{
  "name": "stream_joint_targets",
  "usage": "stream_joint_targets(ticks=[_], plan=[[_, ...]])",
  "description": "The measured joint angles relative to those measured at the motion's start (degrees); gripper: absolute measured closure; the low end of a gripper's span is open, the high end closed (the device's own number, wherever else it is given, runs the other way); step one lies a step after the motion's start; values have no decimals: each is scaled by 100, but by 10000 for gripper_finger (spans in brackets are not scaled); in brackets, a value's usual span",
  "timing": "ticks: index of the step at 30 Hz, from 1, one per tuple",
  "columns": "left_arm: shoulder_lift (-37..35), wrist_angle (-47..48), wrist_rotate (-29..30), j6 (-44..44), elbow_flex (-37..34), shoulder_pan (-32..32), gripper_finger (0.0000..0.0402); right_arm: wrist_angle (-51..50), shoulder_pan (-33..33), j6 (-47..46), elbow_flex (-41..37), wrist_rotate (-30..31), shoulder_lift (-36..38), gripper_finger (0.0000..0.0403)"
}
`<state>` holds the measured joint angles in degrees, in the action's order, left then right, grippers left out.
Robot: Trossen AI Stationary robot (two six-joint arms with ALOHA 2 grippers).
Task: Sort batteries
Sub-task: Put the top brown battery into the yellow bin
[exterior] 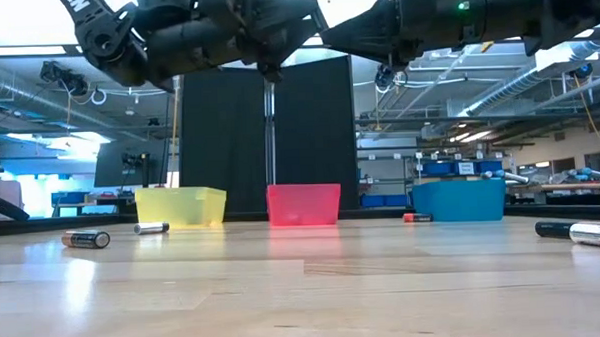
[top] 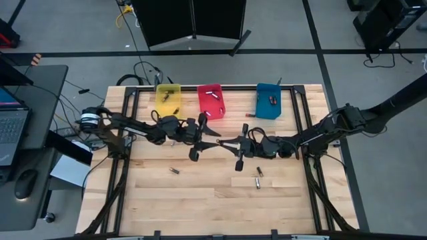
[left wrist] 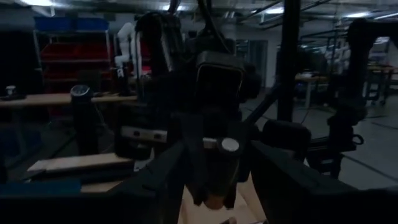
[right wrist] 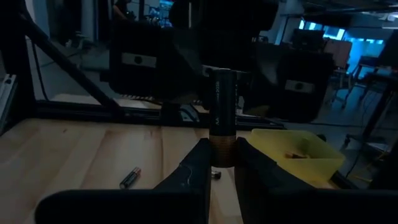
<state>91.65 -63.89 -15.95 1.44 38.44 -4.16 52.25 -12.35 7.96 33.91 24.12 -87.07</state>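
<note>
battery (right wrist: pixel 222 127): upright, its copper end pinched between the right gripper (right wrist: pixel 222 163) fingers
left gripper (top: pixel 217 135): fingers partly open, facing the battery, not gripping

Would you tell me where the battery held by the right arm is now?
The battery stands upright between the right gripper's fingers, mid-table in the high view, facing the left gripper.

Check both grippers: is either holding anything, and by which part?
The right gripper pinches a dark battery by its lower, copper-coloured end. The left gripper is open, holding nothing.
</note>
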Motion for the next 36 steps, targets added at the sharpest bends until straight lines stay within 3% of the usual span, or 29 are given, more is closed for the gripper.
stream_joint_targets(ticks=[5, 15, 21, 27, 36], plan=[[56, -72, -177, -99, 63, 22, 231, 5, -38, 89, 0, -9, 2, 348], [58, -57, -407, -250, 63, 15, 328, 175, -38, 165, 2, -47, 7, 348], [58, -43, -576, -307, 87, 11, 354, 179, -43, 121, 4, -61, 8, 348], [58, -47, -596, -266, 89, 39, 347, 188, -43, 155, 4, -62, 9, 348], [58, -54, -578, -248, 89, 156, 263, 208, -45, 254, 4, -94, 7, 348]])
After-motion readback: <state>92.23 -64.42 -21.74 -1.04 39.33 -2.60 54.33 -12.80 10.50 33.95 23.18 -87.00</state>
